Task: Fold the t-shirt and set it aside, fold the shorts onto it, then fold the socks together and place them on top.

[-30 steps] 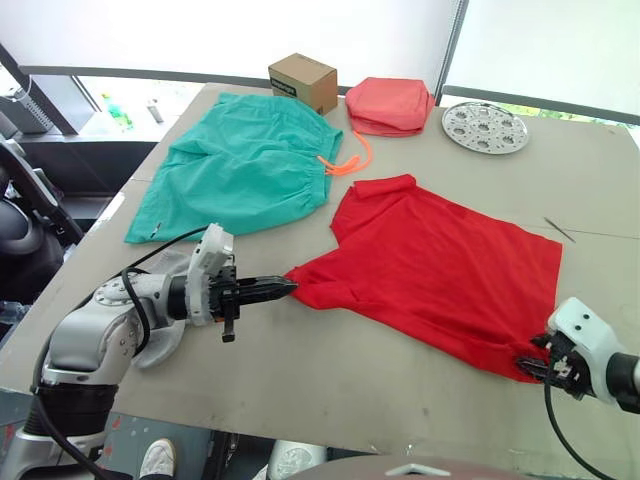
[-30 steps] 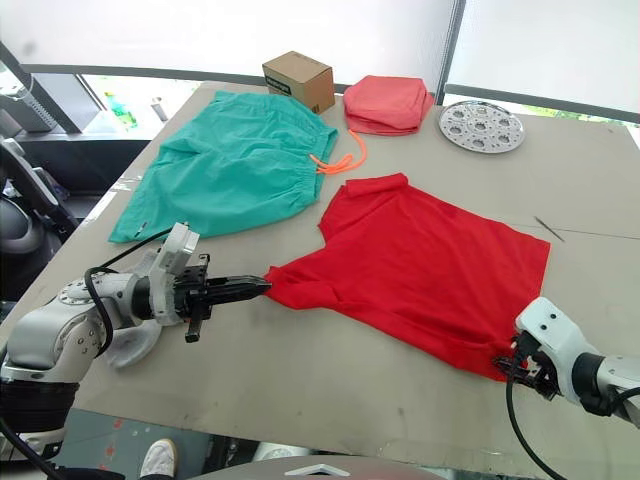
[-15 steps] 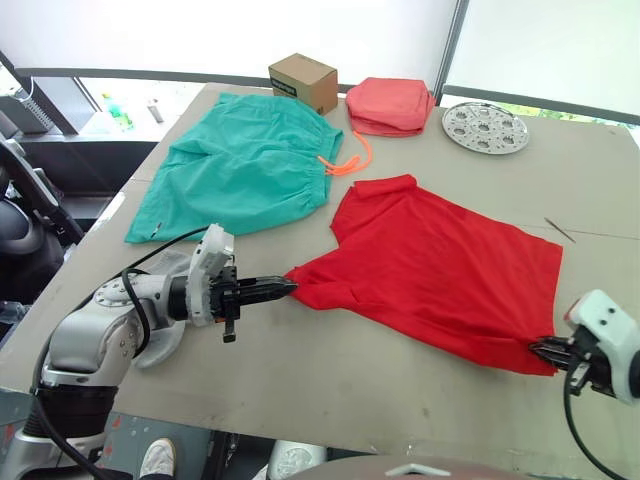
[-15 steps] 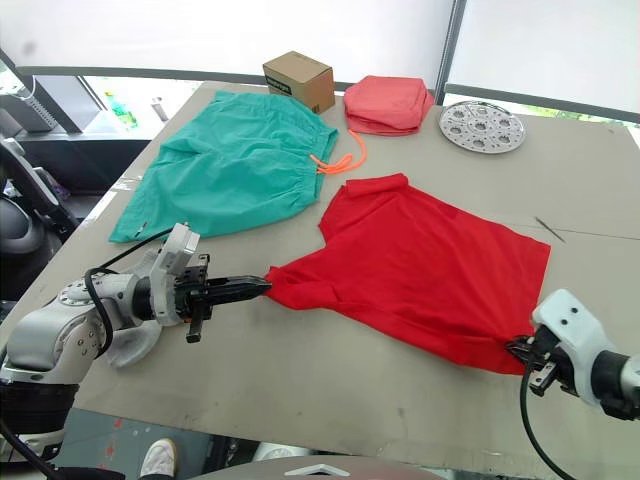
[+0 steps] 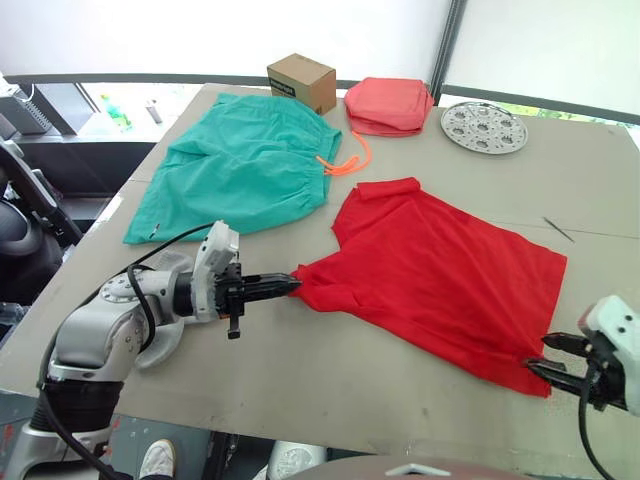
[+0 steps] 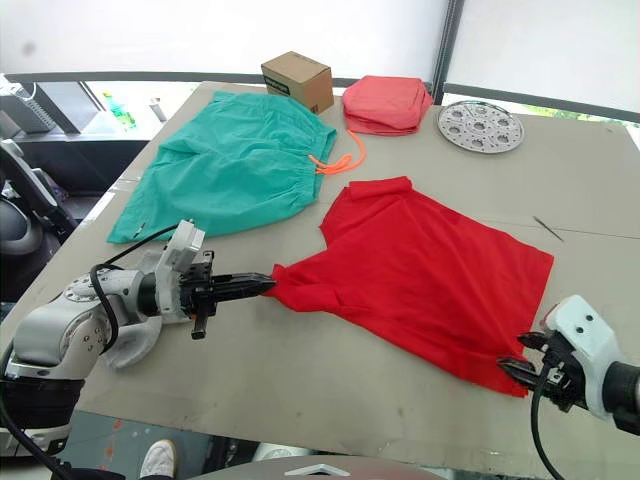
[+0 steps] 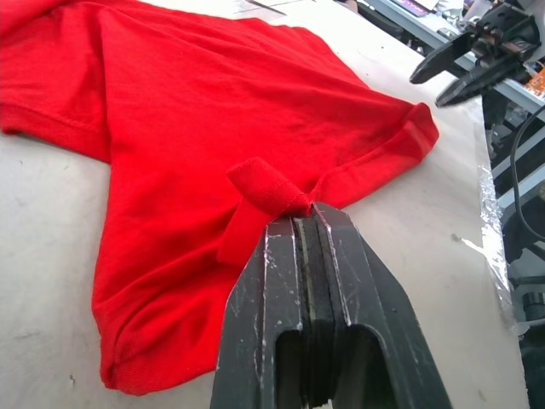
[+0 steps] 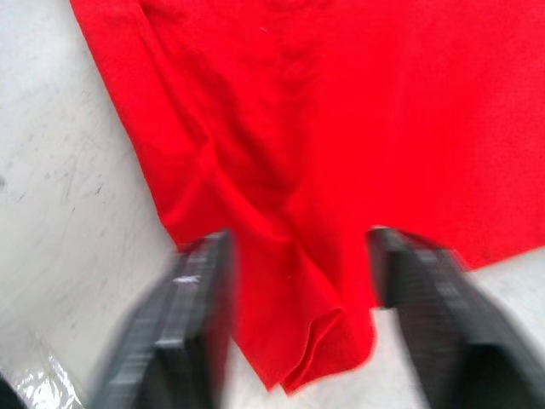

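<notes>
While the t-shirt (image 5: 440, 270) lies spread flat on the table (image 5: 330, 370), the left gripper (image 5: 290, 286) is clamped on a pinch of fabric at the sleeve end nearest the robot's left. The right gripper (image 5: 548, 353) sits at the opposite near corner with its 2 fingers spread apart, the hem corner lying between them and not grasped. The shorts (image 5: 240, 165) lie flat farther back on the left, apart from the t-shirt.

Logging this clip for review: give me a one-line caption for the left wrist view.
Left gripper shut on a bunched edge of the red t-shirt spread on the table, right gripper open beyond.
</notes>
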